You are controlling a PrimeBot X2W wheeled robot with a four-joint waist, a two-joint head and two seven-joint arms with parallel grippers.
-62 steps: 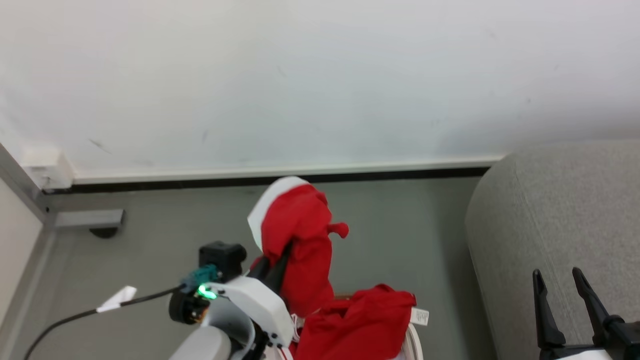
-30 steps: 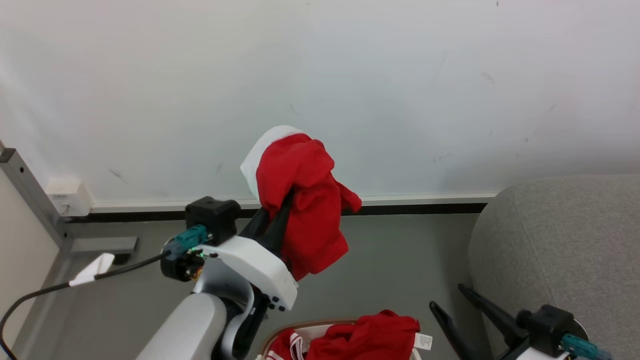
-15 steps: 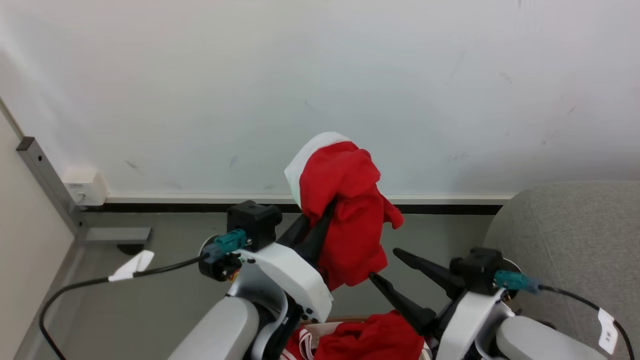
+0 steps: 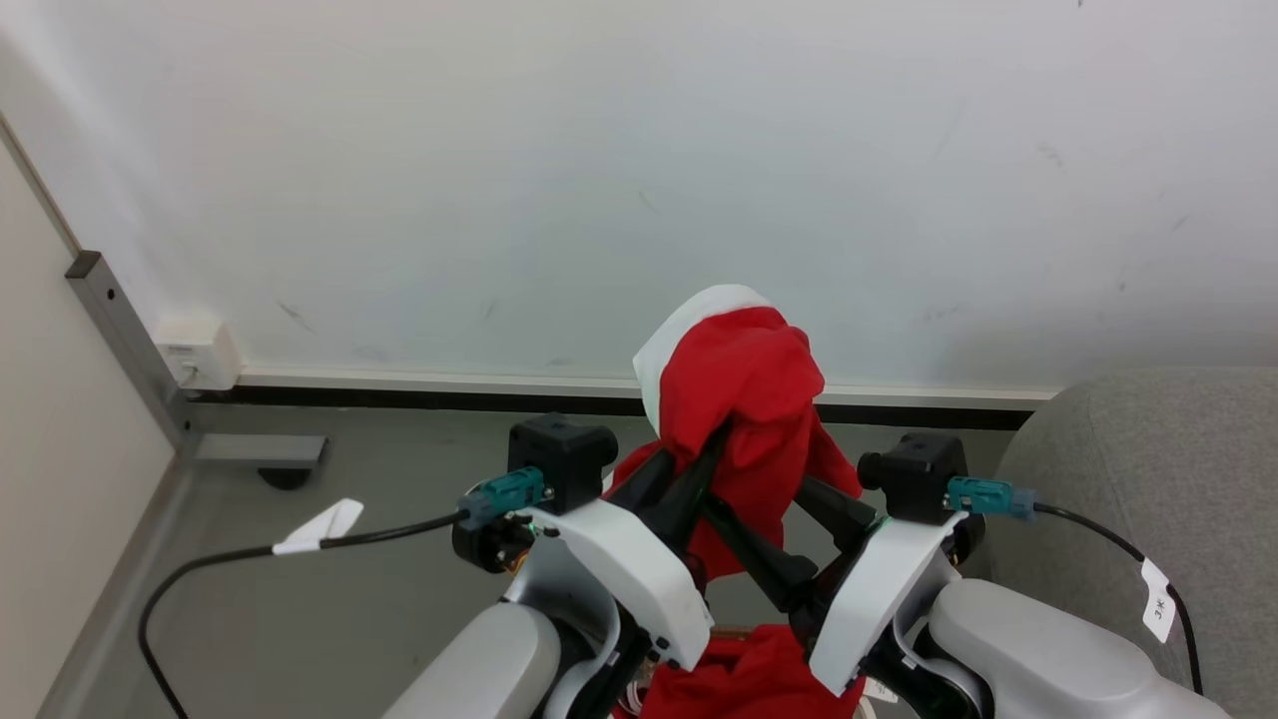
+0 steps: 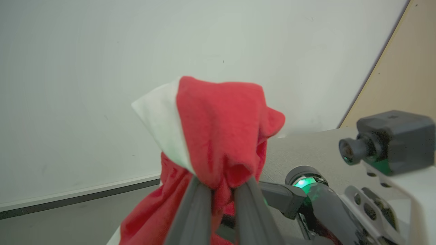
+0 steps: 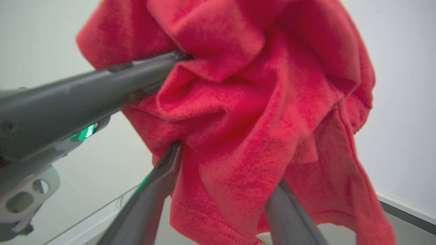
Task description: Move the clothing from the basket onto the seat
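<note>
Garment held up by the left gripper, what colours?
Bright red garment with a white panel, clearest in left wrist view.

Bare indoor room (grey sofa)

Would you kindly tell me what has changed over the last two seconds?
The right gripper came in from the sofa side to the hanging red garment; its open fingers now straddle the cloth. The left gripper stays shut on that garment, held aloft.

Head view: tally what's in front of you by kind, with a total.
Red clothing bundles: 2 (lifted bundle, lower bundle)
Grippers: 2 (left gripper, right gripper)
Grey sofa: 1
Total: 5
</note>
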